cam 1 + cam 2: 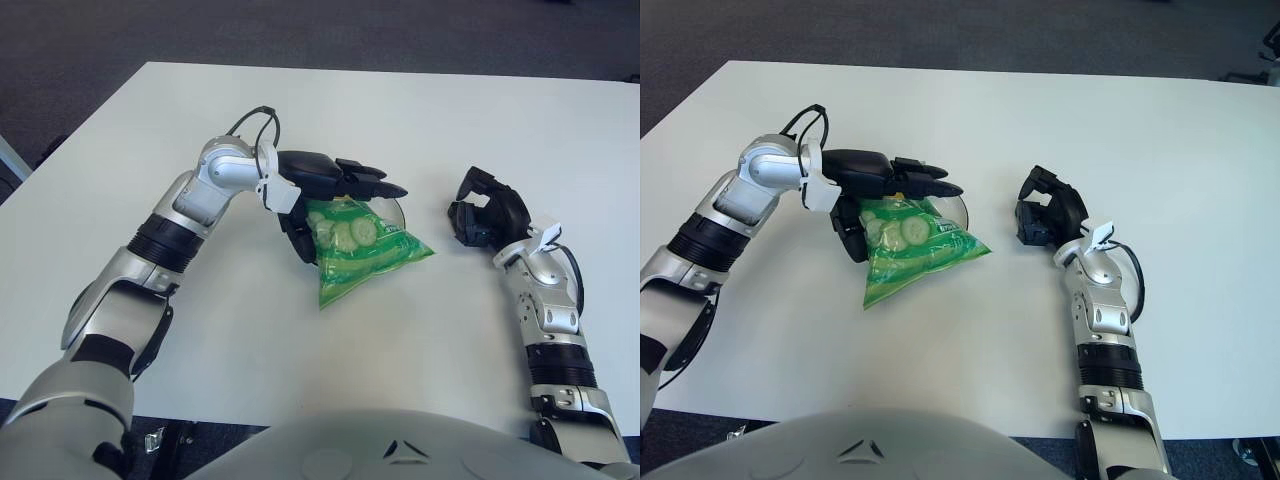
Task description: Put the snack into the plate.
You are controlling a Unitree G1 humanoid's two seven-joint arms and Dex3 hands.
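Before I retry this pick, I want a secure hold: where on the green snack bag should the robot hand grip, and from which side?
Grip the snack bag at its upper left end, coming from the left and above, where the left robot hand is now. The bag tapers to flat corners lower down; the fuller end sits nearest that hand. The right robot hand shows idle, right of the plate.
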